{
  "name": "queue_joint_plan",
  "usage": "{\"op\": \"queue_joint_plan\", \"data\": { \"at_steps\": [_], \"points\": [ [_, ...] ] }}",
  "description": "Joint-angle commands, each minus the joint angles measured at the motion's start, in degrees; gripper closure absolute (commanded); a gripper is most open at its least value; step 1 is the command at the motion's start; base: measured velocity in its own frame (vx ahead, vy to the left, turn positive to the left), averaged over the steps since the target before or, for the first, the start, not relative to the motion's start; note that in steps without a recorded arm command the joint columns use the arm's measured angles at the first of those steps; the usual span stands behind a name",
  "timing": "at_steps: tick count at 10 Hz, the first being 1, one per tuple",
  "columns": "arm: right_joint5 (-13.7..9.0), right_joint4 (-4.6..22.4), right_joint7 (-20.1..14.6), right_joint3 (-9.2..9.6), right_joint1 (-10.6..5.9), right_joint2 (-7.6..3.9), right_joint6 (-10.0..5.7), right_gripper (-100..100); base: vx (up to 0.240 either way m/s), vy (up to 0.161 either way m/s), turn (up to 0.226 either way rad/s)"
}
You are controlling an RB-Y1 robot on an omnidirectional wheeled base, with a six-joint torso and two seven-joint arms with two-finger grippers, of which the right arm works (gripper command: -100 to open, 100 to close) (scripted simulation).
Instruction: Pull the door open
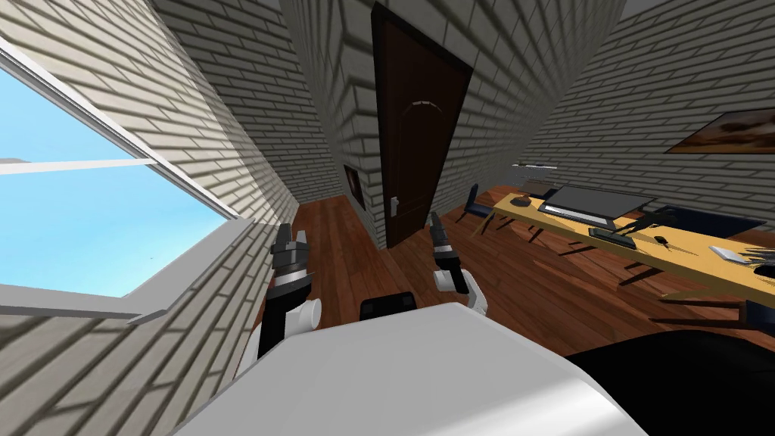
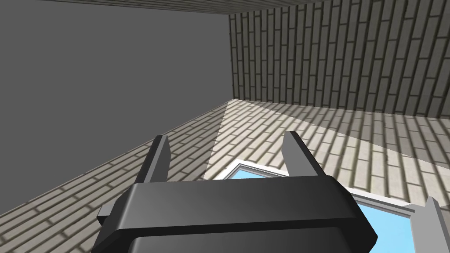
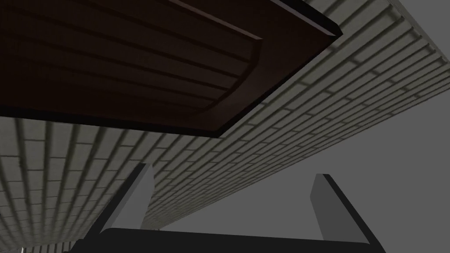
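Note:
A dark brown door (image 1: 415, 136) stands shut in the brick wall straight ahead, with a small light handle (image 1: 393, 206) near its left edge. My right gripper (image 1: 436, 222) is raised in front of the door's lower part, short of it and to the right of the handle. In the right wrist view its fingers stand open with nothing between them (image 3: 233, 193), pointing up at the door's top panel (image 3: 132, 66). My left gripper (image 1: 290, 241) is held up to the left near the window wall, open and empty (image 2: 226, 151).
A window (image 1: 83, 219) is in the left wall. A yellow desk (image 1: 628, 242) with a monitor (image 1: 594, 203), keyboard and small items stands to the right, with chairs (image 1: 477, 203) near it. Brown wooden floor (image 1: 356, 257) lies between me and the door.

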Motion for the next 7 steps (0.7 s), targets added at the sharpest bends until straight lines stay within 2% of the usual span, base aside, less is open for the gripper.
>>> {"op": "queue_joint_plan", "data": {
  "at_steps": [1, 7],
  "points": [
    [1.87, 1.38, 1.39, 0.28, -0.58, -0.16, -0.01, -100, 0.099, -0.027, 0.003],
    [9.14, 7.23, 6.54, 1.12, -3.36, -0.68, -0.19, -100, 0.097, -0.049, 0.007]
  ]
}}
